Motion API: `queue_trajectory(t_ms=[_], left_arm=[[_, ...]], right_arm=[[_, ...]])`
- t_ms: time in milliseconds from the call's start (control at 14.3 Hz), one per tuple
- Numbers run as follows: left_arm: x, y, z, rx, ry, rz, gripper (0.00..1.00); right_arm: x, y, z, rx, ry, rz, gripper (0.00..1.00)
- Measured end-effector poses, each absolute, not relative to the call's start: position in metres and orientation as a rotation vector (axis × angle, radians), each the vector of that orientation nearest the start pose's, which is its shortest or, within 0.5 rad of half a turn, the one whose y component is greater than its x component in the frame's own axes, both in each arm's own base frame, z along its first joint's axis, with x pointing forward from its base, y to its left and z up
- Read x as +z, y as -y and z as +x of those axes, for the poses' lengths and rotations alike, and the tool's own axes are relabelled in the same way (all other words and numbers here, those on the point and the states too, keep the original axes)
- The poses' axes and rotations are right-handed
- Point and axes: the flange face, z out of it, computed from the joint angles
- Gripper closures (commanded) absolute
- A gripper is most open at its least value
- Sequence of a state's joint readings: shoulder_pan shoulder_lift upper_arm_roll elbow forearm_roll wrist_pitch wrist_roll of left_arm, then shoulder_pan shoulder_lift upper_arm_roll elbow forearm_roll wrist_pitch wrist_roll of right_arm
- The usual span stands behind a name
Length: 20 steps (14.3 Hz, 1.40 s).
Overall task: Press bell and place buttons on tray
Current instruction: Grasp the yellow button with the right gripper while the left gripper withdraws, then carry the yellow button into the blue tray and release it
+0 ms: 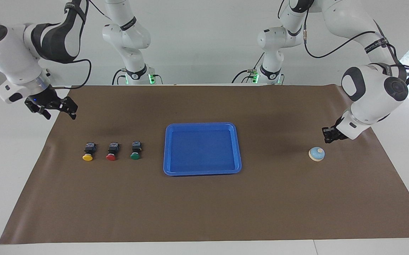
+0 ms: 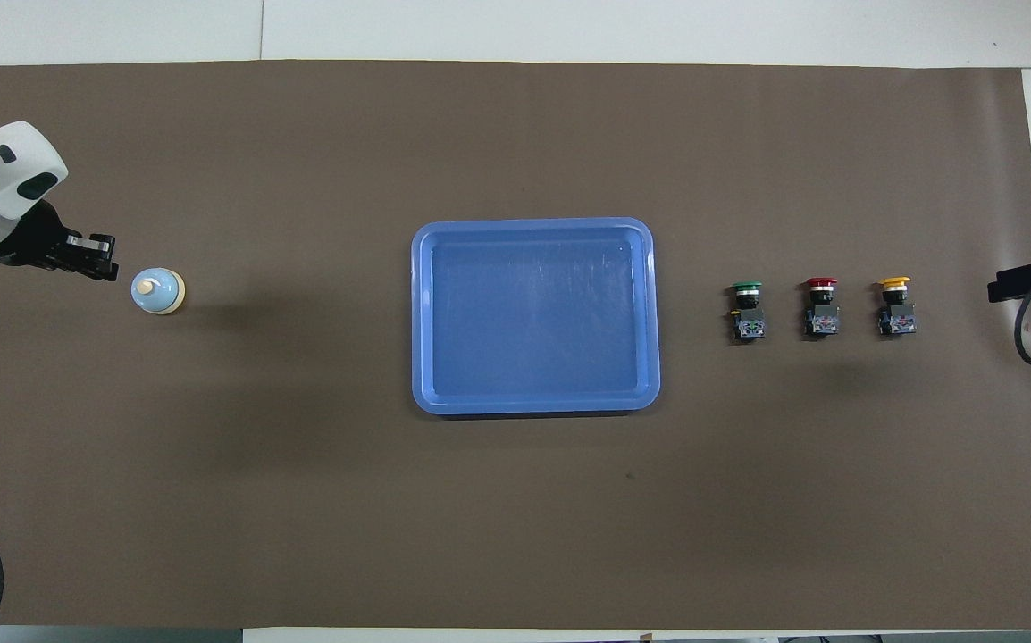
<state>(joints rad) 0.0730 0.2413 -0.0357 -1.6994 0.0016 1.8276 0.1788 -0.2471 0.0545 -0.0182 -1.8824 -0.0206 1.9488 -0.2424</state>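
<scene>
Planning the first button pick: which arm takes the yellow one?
Right. Its gripper hangs over the mat's edge at the buttons' end, closest to the yellow button. The left gripper is by the bell, across the tray.

— What do we see at the left arm's end of the table?
— We see the bell [image 1: 317,154] alone on the brown mat [image 1: 204,209], with the left gripper [image 1: 329,135] raised just beside it, not touching.
— And elsewhere?
— The blue tray [image 1: 202,170] lies mid-table, bare. We see the yellow button [image 1: 88,152], red button [image 1: 111,152] and green button [image 1: 135,150] in a row, the right gripper [image 1: 57,110] spread above the mat's edge.
</scene>
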Motion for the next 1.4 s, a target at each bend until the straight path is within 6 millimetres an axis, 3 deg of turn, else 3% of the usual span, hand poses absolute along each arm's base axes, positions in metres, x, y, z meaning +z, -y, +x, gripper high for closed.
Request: queue_trajectory(t_ms=[210,420,770,1120,1259,1329,1399], left_arm=[[0.473,-0.014,0.603,0.209,-0.232,-3.144,0.0],[0.498,-0.017,0.587,0.232,-0.219,-3.142,0.0],[0.548,-0.013,0.557,0.239,-0.179,-3.142,0.0],[0.57,0.006,0.538,0.271,-0.067,-3.144,0.0],[0.573,0.009,0.537,0.263,-0.036,-3.151,0.0],[0.573,0.009,0.536,0.265,-0.024,-3.158,0.0],[0.574,0.009,0.536,0.265,-0.016,-3.165,0.0]], right_arm=[[0.413,0.146,0.586,-0.1,0.014,-3.175,0.0],[0.366,0.122,0.592,-0.056,0.078,-3.166,0.0],[0.332,0.122,0.576,0.056,0.151,-3.147,0.0],[0.309,0.122,0.564,0.13,0.152,-3.133,0.0],[0.302,0.124,0.565,0.122,0.147,-3.134,0.13],[0.299,0.126,0.565,0.104,0.141,-3.138,0.29],[0.296,0.13,0.565,0.077,0.13,-3.144,0.55]])
